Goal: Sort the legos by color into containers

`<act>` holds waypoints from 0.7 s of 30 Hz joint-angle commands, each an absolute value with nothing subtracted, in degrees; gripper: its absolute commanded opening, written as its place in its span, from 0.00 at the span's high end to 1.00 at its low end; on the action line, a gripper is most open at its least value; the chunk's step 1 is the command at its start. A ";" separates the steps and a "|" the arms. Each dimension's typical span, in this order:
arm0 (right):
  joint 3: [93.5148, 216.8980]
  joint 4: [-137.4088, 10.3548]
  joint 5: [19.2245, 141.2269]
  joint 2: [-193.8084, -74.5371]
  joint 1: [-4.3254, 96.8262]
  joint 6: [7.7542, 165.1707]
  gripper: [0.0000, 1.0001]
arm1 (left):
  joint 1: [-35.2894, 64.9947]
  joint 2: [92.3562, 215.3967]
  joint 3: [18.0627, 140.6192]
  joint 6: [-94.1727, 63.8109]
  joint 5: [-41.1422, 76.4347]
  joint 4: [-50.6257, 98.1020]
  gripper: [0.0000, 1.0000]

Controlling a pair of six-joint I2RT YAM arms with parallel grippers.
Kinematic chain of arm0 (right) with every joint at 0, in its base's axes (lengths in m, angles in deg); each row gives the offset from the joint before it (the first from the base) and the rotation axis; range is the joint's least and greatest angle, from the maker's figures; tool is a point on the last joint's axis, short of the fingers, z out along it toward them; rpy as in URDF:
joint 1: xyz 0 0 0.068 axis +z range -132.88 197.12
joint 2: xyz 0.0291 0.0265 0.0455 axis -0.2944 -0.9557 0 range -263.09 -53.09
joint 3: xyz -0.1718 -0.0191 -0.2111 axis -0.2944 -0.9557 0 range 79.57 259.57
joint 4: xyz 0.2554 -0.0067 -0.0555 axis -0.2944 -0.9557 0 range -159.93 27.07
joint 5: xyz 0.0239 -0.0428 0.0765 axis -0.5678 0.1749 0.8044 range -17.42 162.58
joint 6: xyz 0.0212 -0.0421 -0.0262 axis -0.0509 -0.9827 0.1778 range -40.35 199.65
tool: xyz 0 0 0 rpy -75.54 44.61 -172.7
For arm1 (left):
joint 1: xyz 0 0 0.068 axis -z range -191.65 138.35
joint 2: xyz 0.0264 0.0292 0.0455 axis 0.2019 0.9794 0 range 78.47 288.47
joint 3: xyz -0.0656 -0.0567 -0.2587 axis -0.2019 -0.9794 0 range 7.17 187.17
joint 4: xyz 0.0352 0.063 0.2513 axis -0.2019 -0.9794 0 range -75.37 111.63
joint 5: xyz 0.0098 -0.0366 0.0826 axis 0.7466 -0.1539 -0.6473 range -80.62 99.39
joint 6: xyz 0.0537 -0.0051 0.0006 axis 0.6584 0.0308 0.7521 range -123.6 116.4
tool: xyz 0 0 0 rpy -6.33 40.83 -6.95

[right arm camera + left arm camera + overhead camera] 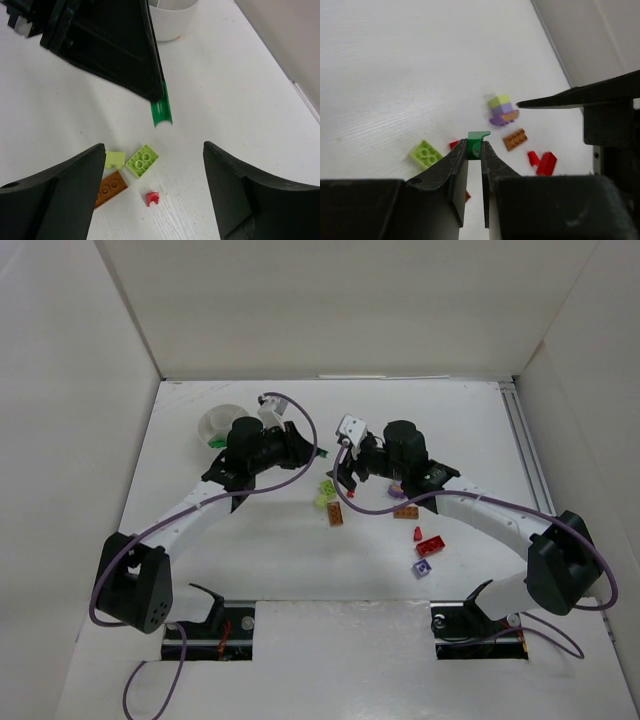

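Left end effector [474,150]: nearly shut, fingers pinching the green brick [479,135] by one end. It is clear of the worktop [395,75], above the loose pile.
Right end effector [154,146]: wide open and empty, hovering over the same pile.

Handling (judgement): the green brick is tiny, light, rigid moulded plastic with smooth faces. It won't crush, but it could pivot or squirt out of a tip pinch. The best hold is across two flat parallel sides, near the middle. This grip is at the end, so I'd move gently.

Loose on the worktop:
- lime brick [142,160]
- orange plate [111,187]
- red bit [152,198]
- purple stack [502,110]

Views:
- Right wrist shows the green brick's free end, a curved trough sticking out past my left fingertips. It also shows the ribbed wall of the dish [172,22] beyond.
- Left wrist shows only the brick's end, but does catch the purple stack and two red pieces [542,162].
- Top view places the dish [222,423] at the far left, beside my left wrist. Its compartments and contents are too small to read.
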State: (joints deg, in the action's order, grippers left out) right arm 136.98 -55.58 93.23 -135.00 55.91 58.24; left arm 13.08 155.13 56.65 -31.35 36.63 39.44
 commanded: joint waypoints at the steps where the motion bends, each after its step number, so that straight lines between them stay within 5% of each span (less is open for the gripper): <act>1: 138.99 -52.65 91.22 -134.39 56.67 58.82 0.15 | 11.91 150.81 60.51 -28.30 21.31 34.05 1.00; 2: 138.99 -53.43 91.22 -134.39 56.67 58.82 0.01 | 11.39 150.80 61.04 -28.30 18.81 31.16 1.00; 21: 135.56 -59.85 80.67 -134.03 49.47 61.19 0.01 | 0.14 162.83 73.08 -31.64 -16.71 16.19 1.00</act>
State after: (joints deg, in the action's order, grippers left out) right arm 135.52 -59.23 81.82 -134.89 50.44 60.38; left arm 0.93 161.49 69.63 -30.96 -10.69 18.21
